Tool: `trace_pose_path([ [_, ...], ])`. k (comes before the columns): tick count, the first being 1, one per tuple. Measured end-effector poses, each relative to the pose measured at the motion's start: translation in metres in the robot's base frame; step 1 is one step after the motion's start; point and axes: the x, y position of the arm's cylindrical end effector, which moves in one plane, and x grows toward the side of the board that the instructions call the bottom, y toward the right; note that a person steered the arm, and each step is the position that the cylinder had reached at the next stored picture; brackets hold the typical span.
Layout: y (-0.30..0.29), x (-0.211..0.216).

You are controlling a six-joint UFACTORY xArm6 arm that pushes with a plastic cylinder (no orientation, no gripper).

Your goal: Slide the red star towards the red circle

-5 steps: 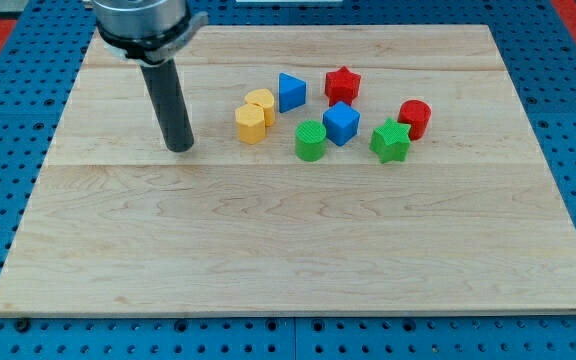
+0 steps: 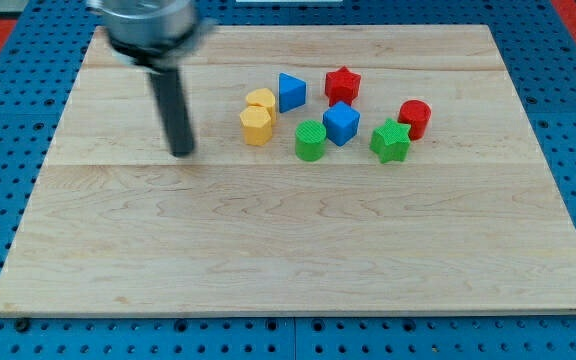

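The red star (image 2: 343, 84) is found near the view's top of the pale wooden counter (image 2: 268, 260), with the blue triangle (image 2: 290, 91) just to its left and the blue cube (image 2: 341, 123) just below it. The red circle (image 2: 414, 118) sits apart from it, down and to the view's right, beside the green star (image 2: 390, 141). No claw is fitted, so neither open nor closed can be said of it; only a dark rod is carried, and my tip (image 2: 182, 153) rests on the counter well to the left of all the blocks, nearest the two yellow blocks (image 2: 258, 116).

Several risks are judged likely. The cluster is tight, so a direct path from the tip would be blocked by the yellow blocks and the blue triangle, which could be knocked along. A push on a star's point could turn the star instead of sliding it. If the star is driven too low, the blue cube or green star may be struck.

The blocks appear to be ridged plastic; the green cylinder (image 2: 310, 140) shows clear ribbing. The counter is smooth, grained planks.
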Motion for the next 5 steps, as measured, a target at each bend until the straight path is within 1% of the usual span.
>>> trace_pose_path([
  [1, 0.006, -0.059],
  [2, 0.048, -0.102],
  [3, 0.131, -0.114],
  [4, 0.179, -0.101],
  [5, 0.213, -0.091],
])
